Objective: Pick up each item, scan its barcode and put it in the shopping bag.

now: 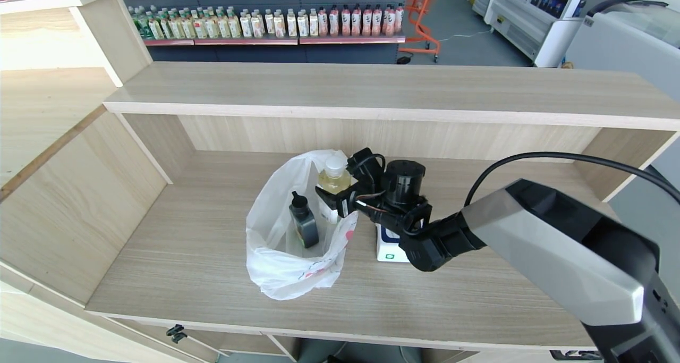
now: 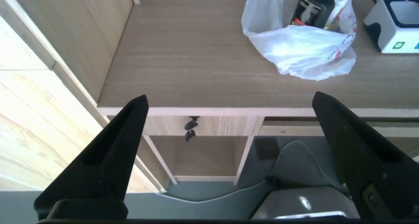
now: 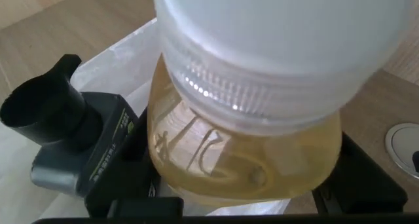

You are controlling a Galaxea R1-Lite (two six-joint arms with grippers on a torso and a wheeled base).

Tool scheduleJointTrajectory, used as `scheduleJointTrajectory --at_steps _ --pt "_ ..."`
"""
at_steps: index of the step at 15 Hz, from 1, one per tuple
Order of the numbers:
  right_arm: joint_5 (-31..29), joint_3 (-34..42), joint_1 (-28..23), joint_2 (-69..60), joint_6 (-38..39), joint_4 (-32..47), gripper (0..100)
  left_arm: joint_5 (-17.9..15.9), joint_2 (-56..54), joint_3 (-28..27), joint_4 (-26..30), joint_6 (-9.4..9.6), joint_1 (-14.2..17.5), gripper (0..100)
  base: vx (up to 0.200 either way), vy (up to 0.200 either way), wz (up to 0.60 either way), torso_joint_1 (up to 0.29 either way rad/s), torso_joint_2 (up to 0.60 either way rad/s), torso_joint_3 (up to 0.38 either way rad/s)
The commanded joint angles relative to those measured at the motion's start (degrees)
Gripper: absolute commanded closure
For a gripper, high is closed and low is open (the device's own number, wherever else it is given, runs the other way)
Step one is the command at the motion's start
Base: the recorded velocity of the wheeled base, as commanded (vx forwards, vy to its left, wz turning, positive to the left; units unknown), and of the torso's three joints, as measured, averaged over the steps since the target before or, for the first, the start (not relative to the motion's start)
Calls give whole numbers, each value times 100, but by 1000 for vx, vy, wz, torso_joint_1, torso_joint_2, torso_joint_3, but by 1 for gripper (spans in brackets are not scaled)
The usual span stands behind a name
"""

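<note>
Head view, item one. Amber bottle (image 1: 334, 181), white cap, upright. The right jaws are opening around its body just below the shoulder. It was probably kept upright so that it entered base-first through the mouth of the shopping bag (image 1: 276, 270), which lies open directly beneath the jaws. Jaws and bag rim hide its lower half, so whether the base already rests on the bag's floor cannot be told.

Item two. Dark bottle (image 1: 304, 224), spout cap, standing inside the bag just beside the right jaws, on the side away from the arm.

Item three. Scanner (image 1: 387, 247), white, on the bench (image 1: 186, 256) just behind the right jaws, under the wrist. It sits near the bag, likely so that the way from scan to drop is short.

Item four. Left jaws, spread wide and holding nothing, below the bench's front edge, well apart from the bag.

Clearances. The gap between the two bottles is narrow, and the slack bag rim lies close to the right jaws. Open bench lies beyond the bag, and straight up looks like the free way out.
</note>
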Motion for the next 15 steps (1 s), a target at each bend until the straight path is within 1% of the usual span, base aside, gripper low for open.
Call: scheduleJointTrajectory --at_steps 1,3,4,5,6,7,8,9,10,11,12,13,14,15 --pt "2 8 -20 -11 38 2 0 1 9 1 2 -1 1 0 0 0 0 0 0 0" --pt "2 148 -11 -336 381 -6 0 1 9 1 2 -1 1 0 0 0 0 0 0 0" --pt "2 632 -11 -890 970 -6 0 1 9 1 2 -1 1 0 0 0 0 0 0 0" --pt "-7 1080 -11 -1364 1295 -6 0 1 9 1 2 -1 1 0 0 0 0 0 0 0" --pt "-7 1080 -11 -1364 1295 -6 0 1 9 1 2 -1 1 0 0 0 0 0 0 0" --pt "-25 2055 -90 -2243 1585 -6 0 1 9 1 2 -1 1 0 0 0 0 0 0 0" --pt "10 3145 -196 -3175 1655 20 0 1 9 1 2 -1 1 0 0 0 0 0 0 0" --pt "19 3857 -222 -3773 1682 20 0 1 9 1 2 -1 1 0 0 0 0 0 0 0" --pt "19 4437 -292 -4318 1682 29 0 1 0 1 2 -1 1 0 0 0 0 0 0 0" --pt "19 4745 -336 -4643 1691 29 0 1 9 1 2 -1 1 0 0 0 0 0 0 0" --pt "-51 5527 -424 -5504 1726 143 0 1 9 1 2 -1 1 0 0 0 0 0 0 0" --pt "-77 6090 -705 -6067 1612 345 0 1 9 1 2 -1 1 0 0 0 0 0 0 0" --pt "-174 6591 -1057 -6611 1260 626 0 1 0 1 2 -1 1 0 0 0 0 0 0 0" --pt "-280 6925 -1277 -6928 996 785 0 1 0 1 2 -1 1 0 0 0 0 0 0 0"
